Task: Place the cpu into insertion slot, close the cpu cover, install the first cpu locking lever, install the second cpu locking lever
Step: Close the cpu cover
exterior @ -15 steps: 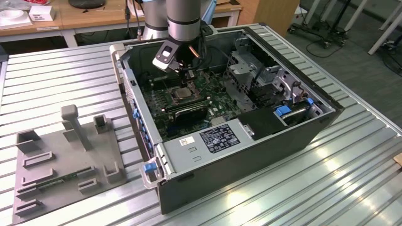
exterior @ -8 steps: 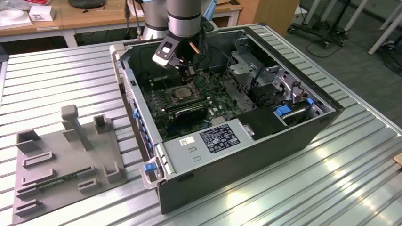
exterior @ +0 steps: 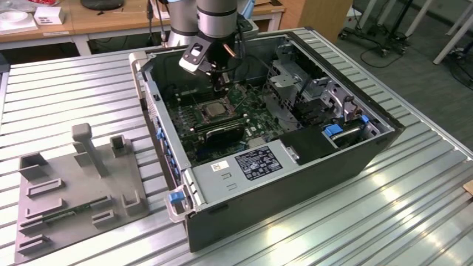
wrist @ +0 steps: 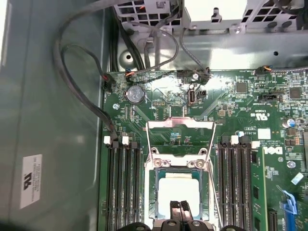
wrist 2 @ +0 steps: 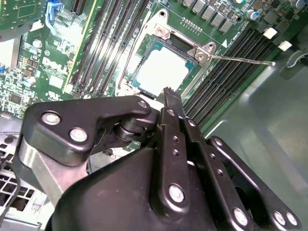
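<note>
Matte black hand (wrist 2: 169, 95) (closed, holding nothing) above the flat pale square cpu (wrist 2: 163, 67) in its metal-rimmed insertion slot (wrist: 155, 190).

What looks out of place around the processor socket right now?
A thin metal locking lever juts sideways from the insertion slot over the memory slots, apparently unlatched. The cpu lies flat and square; nothing looks damaged.

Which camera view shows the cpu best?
The second wrist view: the cpu lies close to the camera, and its pale top shows almost whole. In the first wrist view the gripper covers one edge of it. In the exterior view it is a small pale square near the gripper's tip.
</note>
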Robot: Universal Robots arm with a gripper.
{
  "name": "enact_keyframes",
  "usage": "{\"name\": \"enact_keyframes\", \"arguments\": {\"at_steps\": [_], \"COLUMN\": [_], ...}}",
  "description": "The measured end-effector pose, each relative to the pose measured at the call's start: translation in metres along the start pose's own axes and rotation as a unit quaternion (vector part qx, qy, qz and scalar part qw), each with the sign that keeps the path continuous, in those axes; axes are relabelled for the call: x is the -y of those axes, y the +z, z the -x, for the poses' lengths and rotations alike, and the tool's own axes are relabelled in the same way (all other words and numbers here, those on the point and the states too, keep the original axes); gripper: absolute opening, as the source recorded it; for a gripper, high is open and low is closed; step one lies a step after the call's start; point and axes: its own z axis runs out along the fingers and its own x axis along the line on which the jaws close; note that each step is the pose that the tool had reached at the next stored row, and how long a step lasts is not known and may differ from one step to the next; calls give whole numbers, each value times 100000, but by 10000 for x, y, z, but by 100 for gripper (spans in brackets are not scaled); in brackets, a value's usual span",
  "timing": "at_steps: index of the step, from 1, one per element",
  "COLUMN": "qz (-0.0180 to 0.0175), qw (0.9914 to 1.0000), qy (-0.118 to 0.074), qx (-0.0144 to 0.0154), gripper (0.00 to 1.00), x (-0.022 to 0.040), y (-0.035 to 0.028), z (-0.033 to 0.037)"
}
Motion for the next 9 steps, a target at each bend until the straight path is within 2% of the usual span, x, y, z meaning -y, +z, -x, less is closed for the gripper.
{"name": "enact_keyframes", "arguments": {"at_steps": [9], "qz": [1], "qw": [100000], "qy": [2], "qx": [-4], "gripper": [11], "x": [-5], "y": [-65], "z": [-2]}}
